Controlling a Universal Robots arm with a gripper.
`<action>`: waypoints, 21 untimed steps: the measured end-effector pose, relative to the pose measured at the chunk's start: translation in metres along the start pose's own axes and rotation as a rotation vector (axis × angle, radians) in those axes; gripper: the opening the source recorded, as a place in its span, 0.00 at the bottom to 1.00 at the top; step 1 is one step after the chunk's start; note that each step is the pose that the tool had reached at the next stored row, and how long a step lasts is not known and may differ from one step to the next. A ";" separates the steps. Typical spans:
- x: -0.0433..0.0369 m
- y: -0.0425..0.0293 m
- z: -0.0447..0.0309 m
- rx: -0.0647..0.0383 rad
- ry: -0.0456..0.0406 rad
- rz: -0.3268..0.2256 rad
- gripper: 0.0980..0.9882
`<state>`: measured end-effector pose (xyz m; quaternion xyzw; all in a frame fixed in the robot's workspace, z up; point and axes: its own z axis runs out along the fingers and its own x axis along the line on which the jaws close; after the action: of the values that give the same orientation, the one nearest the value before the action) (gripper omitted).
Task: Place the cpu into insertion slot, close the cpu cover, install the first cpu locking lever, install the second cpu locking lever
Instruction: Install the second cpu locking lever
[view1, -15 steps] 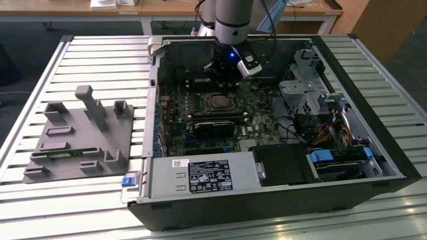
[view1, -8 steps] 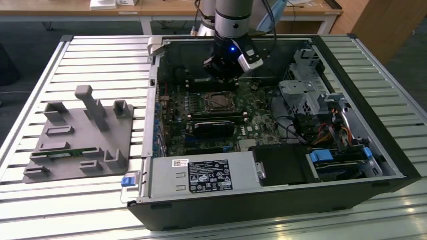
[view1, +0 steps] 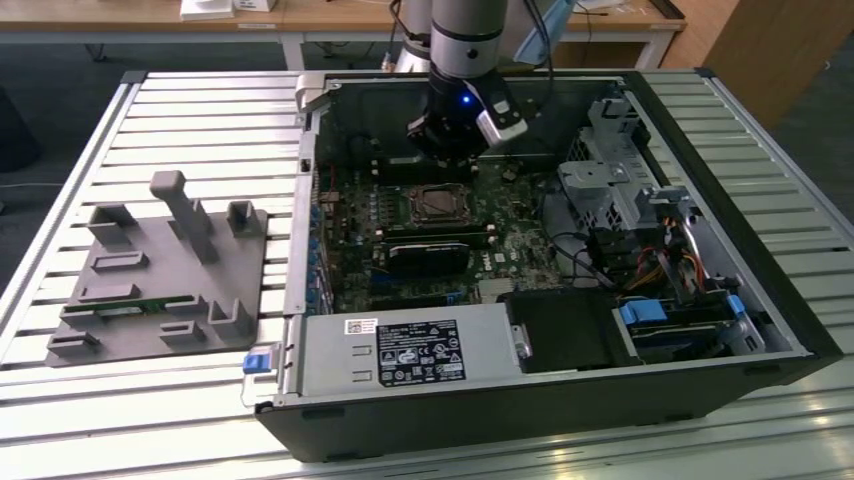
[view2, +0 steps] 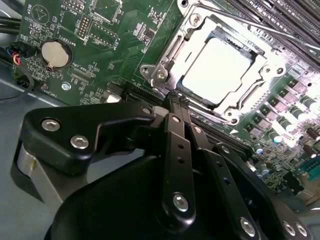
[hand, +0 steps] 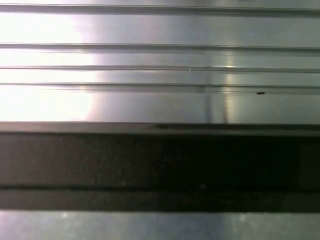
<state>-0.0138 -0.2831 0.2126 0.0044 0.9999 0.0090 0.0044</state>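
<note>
On the slatted metal table (view1: 160, 100) sits an open black computer case (view1: 747, 330), with a grey fixture tray (view1: 147, 270) well apart on the exterior view's left, and inside the case the green motherboard (view1: 400, 215) lies flat with the arm reaching down over its far part. Its gripper (view1: 447, 150) hangs just beyond the far edge of the insertion slot (view1: 438, 204) in the exterior view, close above the board. From the second wrist view the black fingers (view2: 175, 130) run together to a narrow tip with no gap showing between them and nothing held. That tip points at the corner of the cpu cover (view2: 235, 107), which already lies down as a silver frame around the cpu (view2: 216, 70), the chip's bright metal top showing through the frame's window, seated in the slot. So the chip is just beyond the tip, not between the jaws. A thin lever rod (view2: 260, 22) runs along the far side of the socket; whether either lever is latched I cannot tell. The risk, as I judge it, is at the tip: it sits very near the frame's corner and a board connector, so a slightly off push could slip from a thin lever, scrape the board or shift the frame over the chip.
</note>
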 end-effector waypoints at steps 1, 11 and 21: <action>0.0000 -0.0003 0.0000 0.000 -0.0001 0.000 0.01; 0.0000 -0.0021 0.0000 0.000 -0.0001 0.000 0.01; -0.0001 -0.0123 -0.0002 0.000 0.0000 0.000 0.01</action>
<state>-0.0138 -0.2954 0.2125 0.0044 0.9999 0.0087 0.0044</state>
